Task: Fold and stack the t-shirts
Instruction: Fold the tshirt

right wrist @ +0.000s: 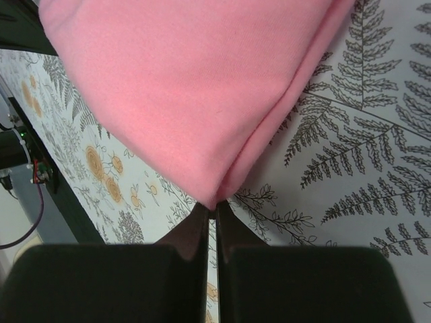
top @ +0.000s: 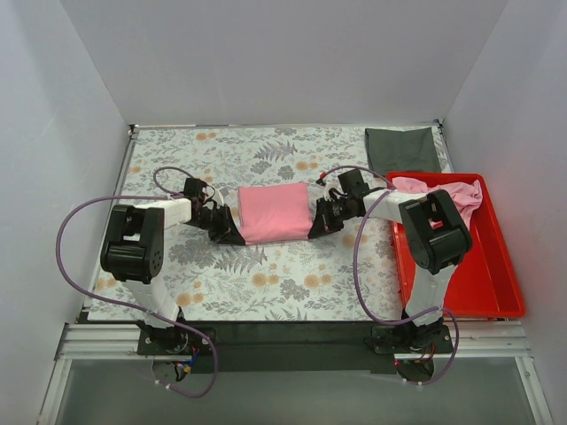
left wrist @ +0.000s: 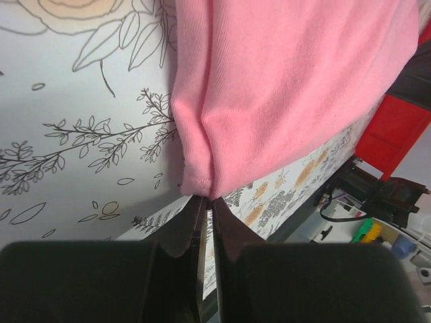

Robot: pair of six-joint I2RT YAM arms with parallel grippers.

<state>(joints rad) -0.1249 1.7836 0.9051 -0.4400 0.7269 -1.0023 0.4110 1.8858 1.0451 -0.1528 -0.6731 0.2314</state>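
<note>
A folded pink t-shirt [top: 276, 212] lies as a rectangle in the middle of the floral table. My left gripper [top: 232, 232] is at its near left corner, and the left wrist view shows the jaws [left wrist: 207, 200] shut on a pinch of the shirt's edge [left wrist: 283, 87]. My right gripper [top: 316, 223] is at its near right corner, and the right wrist view shows it [right wrist: 215, 207] shut on the shirt's corner [right wrist: 182, 87]. The pinched corners look slightly raised off the table. A second pink t-shirt [top: 454, 197] lies crumpled at the far end of the red tray.
The red tray [top: 483, 274] stands along the table's right side, beside my right arm. A dark grey cloth [top: 403, 149] lies flat at the back right corner. White walls close in the table on three sides.
</note>
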